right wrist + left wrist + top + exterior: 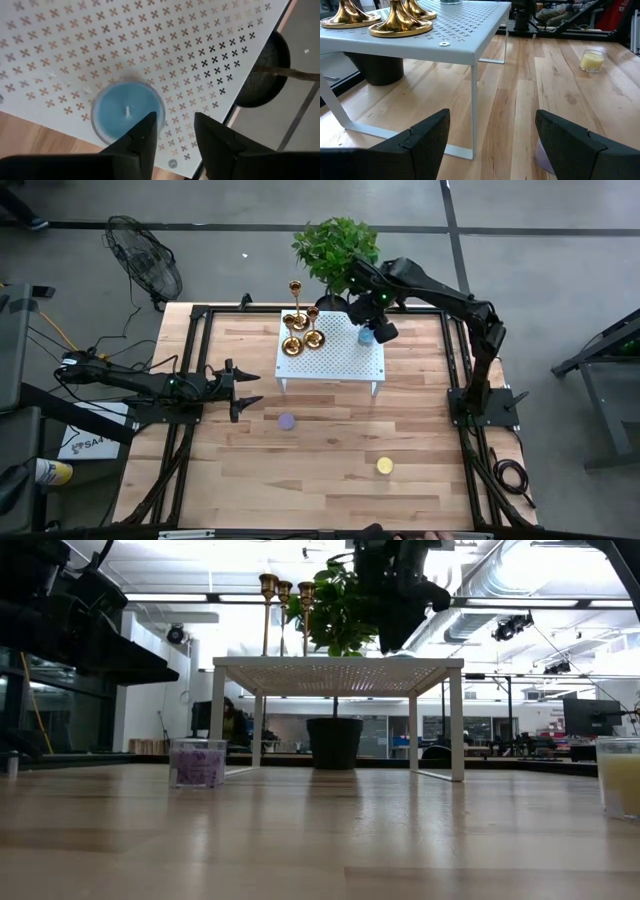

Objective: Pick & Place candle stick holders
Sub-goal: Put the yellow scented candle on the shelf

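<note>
Candle stick holders (300,328) stand upright, stems vertical, clustered on the white rack's (345,360) far-left corner. Right gripper (378,328), fingers spread and empty, hovers over a blue candle (128,111) at the far-right corner, nearer than the spread left gripper (245,389).

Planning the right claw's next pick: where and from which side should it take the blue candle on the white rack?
Grip the blue candle across its round glass wall, coming straight down. It stands upright near the white rack edge, sides clear; the right claw, open, hangs above it.
</note>
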